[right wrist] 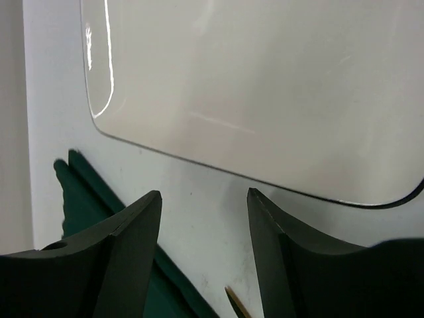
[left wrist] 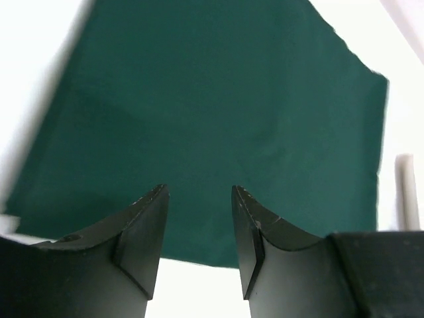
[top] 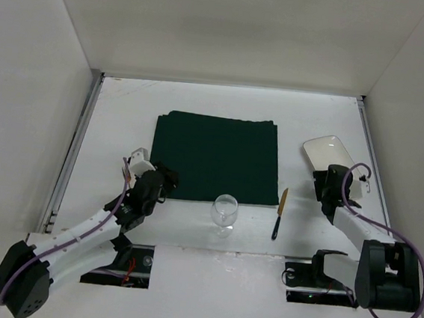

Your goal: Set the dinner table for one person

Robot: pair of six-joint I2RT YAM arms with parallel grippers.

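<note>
The dinner table (top: 125, 121) is a white tabletop. A dark green cloth (top: 216, 158) lies flat at its middle. A clear wine glass (top: 224, 210) stands upright just off the cloth's near edge. A knife (top: 280, 212) lies to the right of the cloth. A white rectangular plate (top: 329, 151) sits at the right. My left gripper (top: 171, 178) is open and empty at the cloth's near left corner, and its view is filled by the cloth (left wrist: 212, 112). My right gripper (top: 324, 177) is open and empty just short of the plate (right wrist: 265, 86).
White walls close in the table at the back and both sides. Metal edge strips (top: 79, 139) run along the left and right. In the right wrist view the cloth's edge (right wrist: 79, 199) and the knife's tip (right wrist: 235, 301) show below the plate.
</note>
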